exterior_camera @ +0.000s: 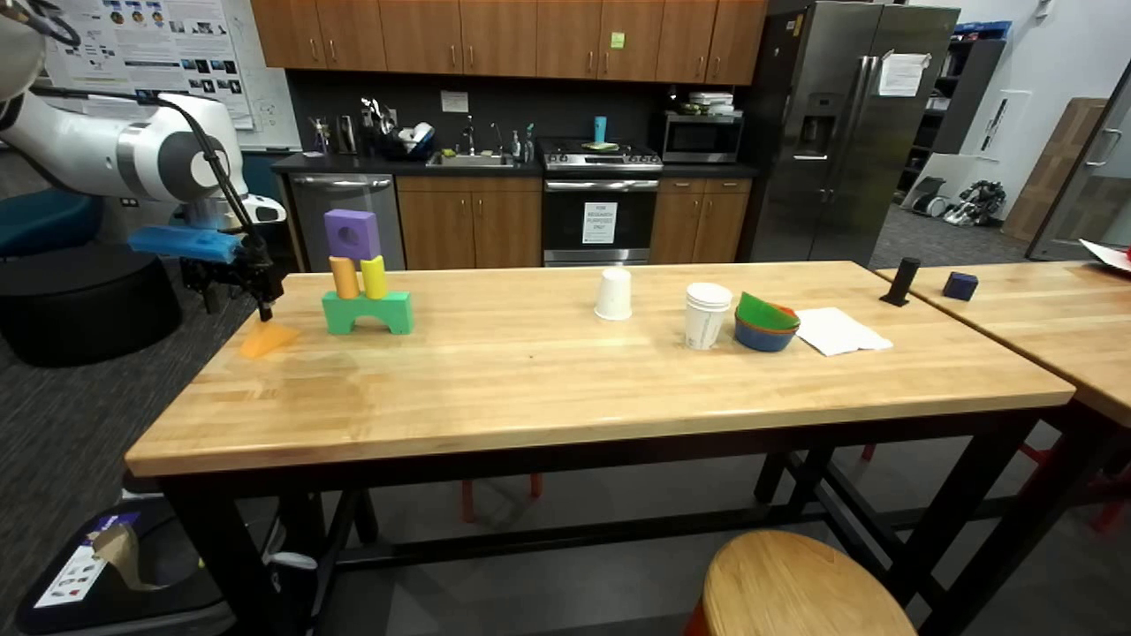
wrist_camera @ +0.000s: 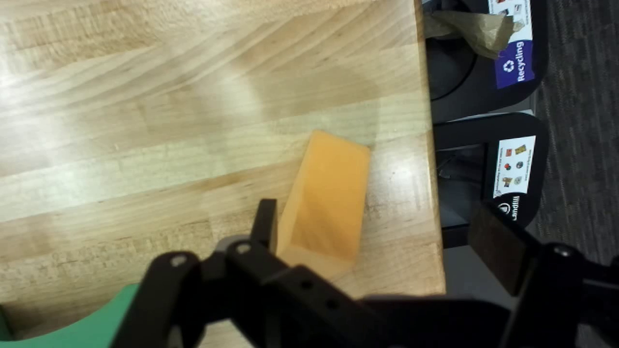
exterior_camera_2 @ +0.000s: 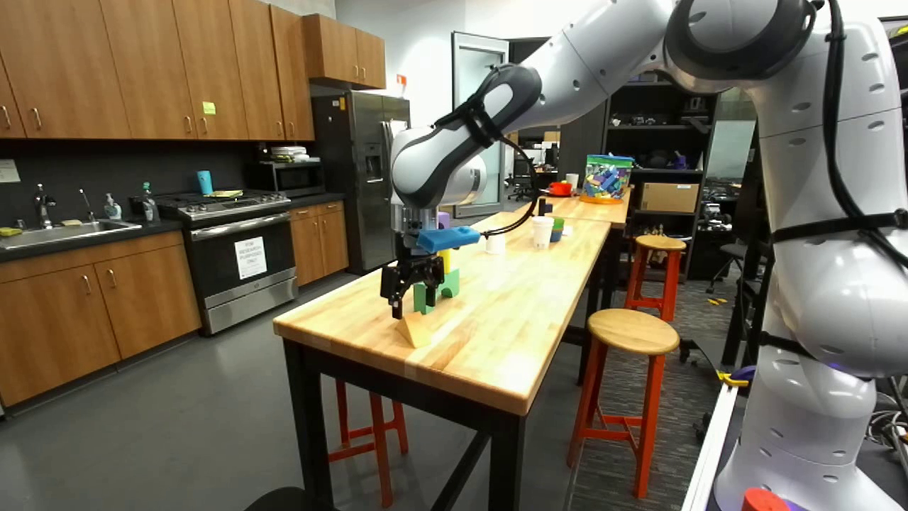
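My gripper (exterior_camera: 239, 311) hangs low over a corner of the wooden table, jaws wide apart and nothing held. Just beneath it lies an orange wedge block (wrist_camera: 333, 193), closer to the left finger (wrist_camera: 265, 222) in the wrist view; whether they touch I cannot tell. The right finger (wrist_camera: 503, 246) stands out past the table edge in that view. Beside the wedge, in an exterior view, a green arch block (exterior_camera: 367, 311) carries an orange pillar (exterior_camera: 345, 277) and a yellow pillar (exterior_camera: 375, 277). A purple block (exterior_camera: 353, 215) with a round hole rests across both pillars. My arm partly hides this stack in an exterior view (exterior_camera_2: 450, 284).
Farther along the table stand a white upturned cup (exterior_camera: 613, 296), stacked paper cups (exterior_camera: 707, 320) and nested bowls (exterior_camera: 765, 336) by a white sheet (exterior_camera: 839, 331). A black stand (exterior_camera: 900, 283) is at the far end. Bins (wrist_camera: 454, 108) sit below the table edge.
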